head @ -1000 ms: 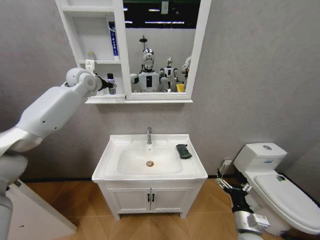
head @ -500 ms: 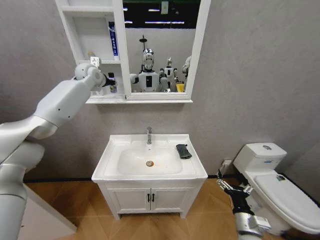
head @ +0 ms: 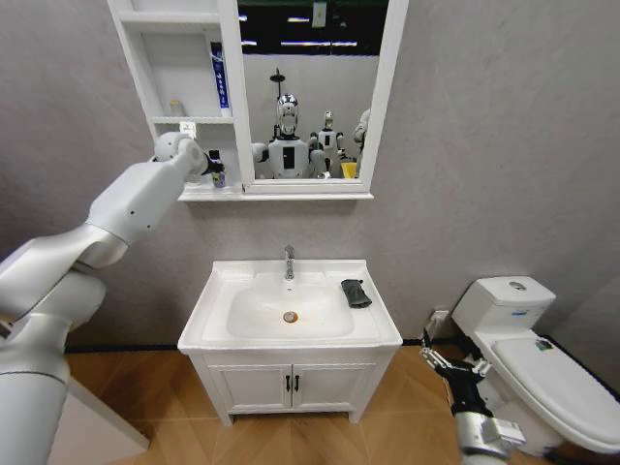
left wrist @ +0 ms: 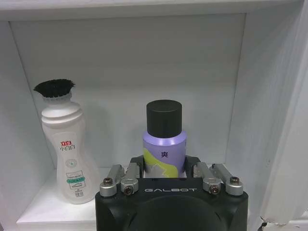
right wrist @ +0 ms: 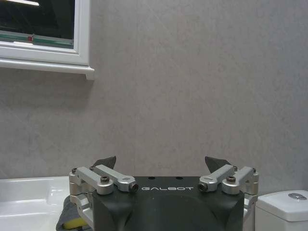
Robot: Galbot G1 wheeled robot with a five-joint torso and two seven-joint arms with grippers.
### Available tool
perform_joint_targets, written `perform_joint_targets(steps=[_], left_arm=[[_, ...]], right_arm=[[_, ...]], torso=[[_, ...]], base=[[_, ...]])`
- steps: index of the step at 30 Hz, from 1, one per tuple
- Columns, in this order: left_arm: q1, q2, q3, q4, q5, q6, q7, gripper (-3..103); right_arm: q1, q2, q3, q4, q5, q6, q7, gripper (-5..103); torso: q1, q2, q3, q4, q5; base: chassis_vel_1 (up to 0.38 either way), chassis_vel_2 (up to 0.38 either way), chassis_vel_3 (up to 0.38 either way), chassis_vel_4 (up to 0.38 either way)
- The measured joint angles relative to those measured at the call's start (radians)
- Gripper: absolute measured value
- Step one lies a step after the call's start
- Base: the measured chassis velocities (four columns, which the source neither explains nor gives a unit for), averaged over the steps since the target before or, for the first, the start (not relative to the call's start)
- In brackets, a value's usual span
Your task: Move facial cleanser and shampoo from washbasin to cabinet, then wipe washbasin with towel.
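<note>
In the head view, the left arm is seen raised to the cabinet [head: 184, 97], with the left end effector [head: 206, 165] placed in the lowest open shelf, beside the mirror. A small purple bottle with a dark cap [head: 217, 168] is seen at its tip, standing on that shelf. A blue tube [head: 220, 77] is seen upright on the shelf above. Below, the washbasin [head: 289, 312] is shown with the dark towel [head: 356, 293] lying on its right rim, beside the bowl. The right end effector [head: 448, 364] is held low at the robot's right side, near the toilet [head: 542, 363].

In the left wrist view, the purple bottle [left wrist: 164, 139] is shown upright between the fingers of the left end effector [left wrist: 166, 173], which are closed against its sides. A white bottle with a black brush top [left wrist: 65, 149] is seen standing just beside it on the same shelf.

In the right wrist view, the fingers of the right end effector [right wrist: 163, 166] are shown spread apart, with nothing between them. The wall is faced, and a corner of the towel [right wrist: 72, 216] on the washbasin [right wrist: 29, 202] is seen past the fingers.
</note>
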Motion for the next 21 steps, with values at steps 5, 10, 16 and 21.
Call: perform_joint_targets(steps=[5, 10, 16, 21], left_arm=[[0.006, -0.015, -0.012, 0.023, 0.019, -0.012, 0.008, 43], [0.009, -0.029, -0.020, 0.048, 0.039, -0.019, 0.021, 43], [0.012, -0.038, -0.023, 0.059, 0.049, -0.026, 0.027, 43], [0.014, -0.037, -0.023, 0.054, 0.050, -0.021, 0.025, 51]], right_arm=[[0.000, -0.004, 0.002, -0.004, 0.004, 0.002, 0.000, 100], [0.000, -0.005, 0.002, -0.006, 0.005, 0.004, 0.000, 100], [-0.004, -0.006, 0.009, -0.011, 0.010, 0.010, -0.001, 100], [-0.005, -0.009, 0.010, -0.012, 0.014, 0.011, -0.001, 100]], torso=[[0.000, 0.000, 0.000, 0.0000, 0.0000], [0.000, 0.000, 0.000, 0.0001, 0.0001], [0.000, 0.000, 0.000, 0.0000, 0.0001], [0.000, 0.000, 0.000, 0.0000, -0.0002]], base=[[0.000, 0.000, 0.000, 0.000], [0.000, 0.000, 0.000, 0.000], [0.000, 0.000, 0.000, 0.000], [0.000, 0.000, 0.000, 0.000]])
